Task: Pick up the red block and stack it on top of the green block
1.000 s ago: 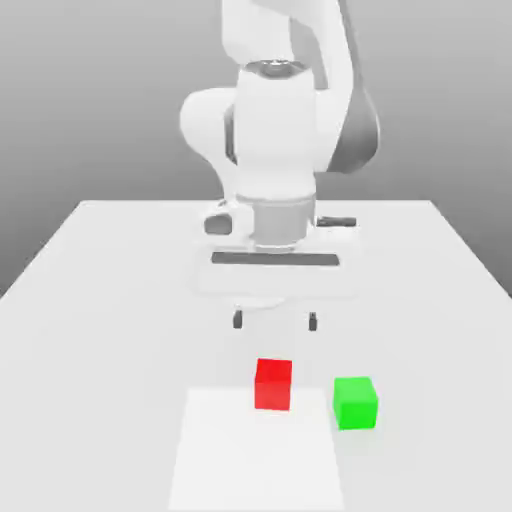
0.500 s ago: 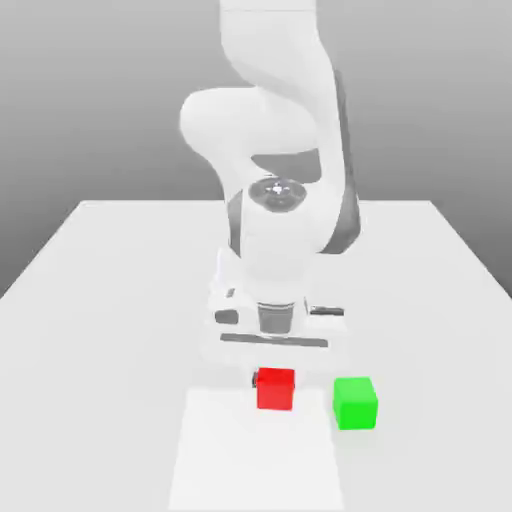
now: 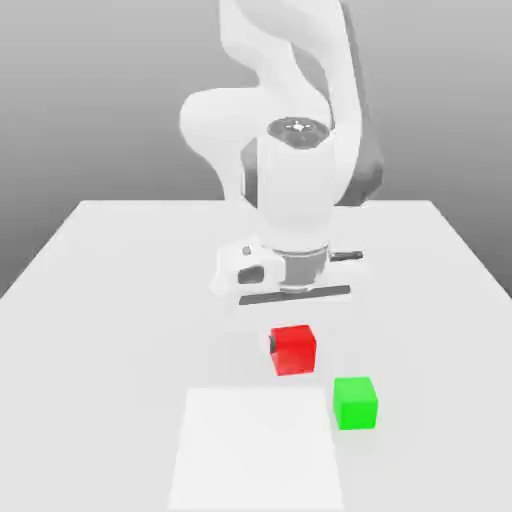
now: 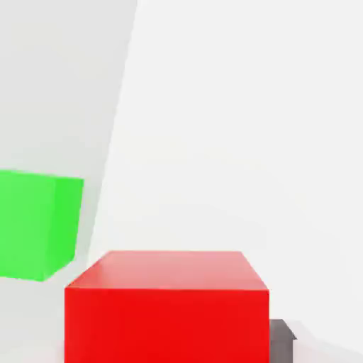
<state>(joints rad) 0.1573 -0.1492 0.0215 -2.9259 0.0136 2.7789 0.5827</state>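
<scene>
The red block (image 3: pixel 294 350) hangs a little above the white table (image 3: pixel 120 300), with my gripper (image 3: pixel 292 344) shut on it; a dark fingertip (image 3: pixel 272 343) shows at the side of the block on the exterior view's left. The green block (image 3: pixel 355 402) rests on the table, nearer the front and toward the exterior view's right of the red one, apart from it. In the hand view the red block (image 4: pixel 166 308) is close up with a dark finger (image 4: pixel 282 339) beside it, and the green block (image 4: pixel 35 223) lies beyond it.
A paler square patch (image 3: pixel 258 450) marks the table's front middle, its corner next to the green block. The arm's white body (image 3: pixel 290 160) towers behind the blocks. The table's side edges run at the exterior view's far left and right.
The hand came down over the red block, shut on it, then rose and shifted toward the exterior view's right with the block. The green block has stayed put.
</scene>
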